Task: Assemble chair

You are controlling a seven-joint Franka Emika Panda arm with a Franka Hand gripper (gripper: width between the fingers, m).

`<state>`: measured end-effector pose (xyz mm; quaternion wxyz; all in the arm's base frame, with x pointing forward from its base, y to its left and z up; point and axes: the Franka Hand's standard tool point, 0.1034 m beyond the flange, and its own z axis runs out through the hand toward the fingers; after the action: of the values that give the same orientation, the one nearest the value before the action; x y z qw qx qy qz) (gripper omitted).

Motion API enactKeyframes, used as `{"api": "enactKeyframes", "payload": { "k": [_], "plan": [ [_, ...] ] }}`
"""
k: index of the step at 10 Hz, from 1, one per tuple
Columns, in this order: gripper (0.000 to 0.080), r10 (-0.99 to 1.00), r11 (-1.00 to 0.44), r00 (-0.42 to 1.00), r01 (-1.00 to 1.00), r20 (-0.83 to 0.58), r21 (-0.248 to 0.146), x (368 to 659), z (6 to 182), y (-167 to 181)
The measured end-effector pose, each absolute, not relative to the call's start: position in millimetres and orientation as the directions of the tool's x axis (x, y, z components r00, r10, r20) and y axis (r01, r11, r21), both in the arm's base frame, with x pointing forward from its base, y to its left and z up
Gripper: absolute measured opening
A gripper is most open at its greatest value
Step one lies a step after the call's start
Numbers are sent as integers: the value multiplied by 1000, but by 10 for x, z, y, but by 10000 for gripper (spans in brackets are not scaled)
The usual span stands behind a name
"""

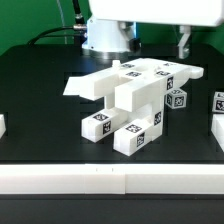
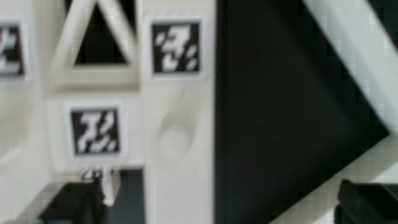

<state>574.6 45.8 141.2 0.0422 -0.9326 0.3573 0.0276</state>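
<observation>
The chair (image 1: 130,100) stands in the middle of the black table as a joined cluster of glossy white blocks and bars with black-and-white tags. Its long bars point toward the exterior view's front left. My gripper (image 1: 183,46) hangs above and behind the chair's right end, clear of it. In the wrist view, white chair parts with tags (image 2: 98,130) fill one side, blurred and close. My gripper (image 2: 217,202) is open, with its dark fingertips (image 2: 71,203) far apart at the picture's edge. A white bar (image 2: 178,185) shows between them, and I cannot tell whether they touch it.
A flat white sheet (image 1: 78,88) lies behind the chair, likely the marker board. A small loose tagged block (image 1: 218,102) sits at the exterior view's right. White pieces show at the left edge (image 1: 2,126) and right edge (image 1: 217,124). A white rail (image 1: 110,178) runs along the front. The arm's base (image 1: 108,35) stands at the back.
</observation>
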Motion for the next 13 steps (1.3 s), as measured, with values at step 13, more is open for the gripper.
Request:
{"api": "enactKeyframes", "payload": {
  "k": [13],
  "plan": [
    [649,-593,-799,803,-596,-62,-75,5094,1289,1696]
  ]
}}
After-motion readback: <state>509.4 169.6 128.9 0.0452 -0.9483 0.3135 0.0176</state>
